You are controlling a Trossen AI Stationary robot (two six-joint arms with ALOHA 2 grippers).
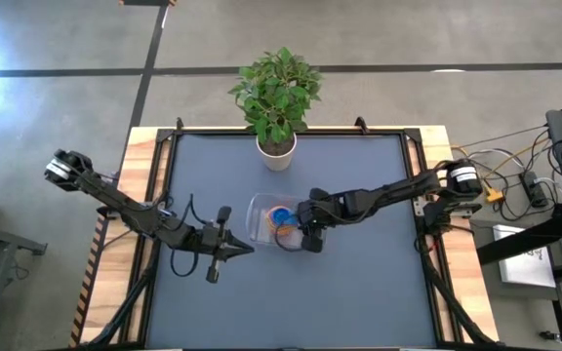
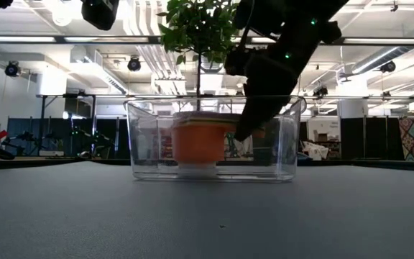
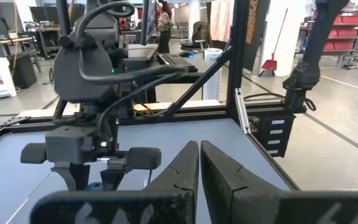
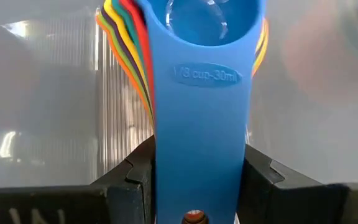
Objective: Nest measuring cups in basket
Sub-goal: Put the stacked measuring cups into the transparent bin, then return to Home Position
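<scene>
The clear basket [image 1: 259,209] stands mid-table, and a nested stack of measuring cups [image 2: 196,140] sits on its floor, an orange one outermost in the low view. Their coloured handles [image 4: 126,37] fan out to one side. My right gripper [image 4: 197,180] reaches slanting down into the basket, shut on a blue measuring cup [image 4: 207,25] whose bowl lies over the stack. My left gripper [image 3: 199,168] hovers shut to the left of the basket [image 1: 245,249], pointing level at it and holding nothing. My right gripper pinches the blue cup's flat handle [image 4: 197,143] by its two long edges, near the free end, one finger [image 4: 135,180] on each side. The fingers slant down from the table's right and lie along the handle. Whether the bowl rests in the stack, I cannot tell.
A white pot with a green plant [image 1: 276,146] stands at the table's far edge, behind the basket. A raised black frame [image 1: 169,146] runs around the dark tabletop. Bare tabletop lies in front of the basket [image 2: 221,216].
</scene>
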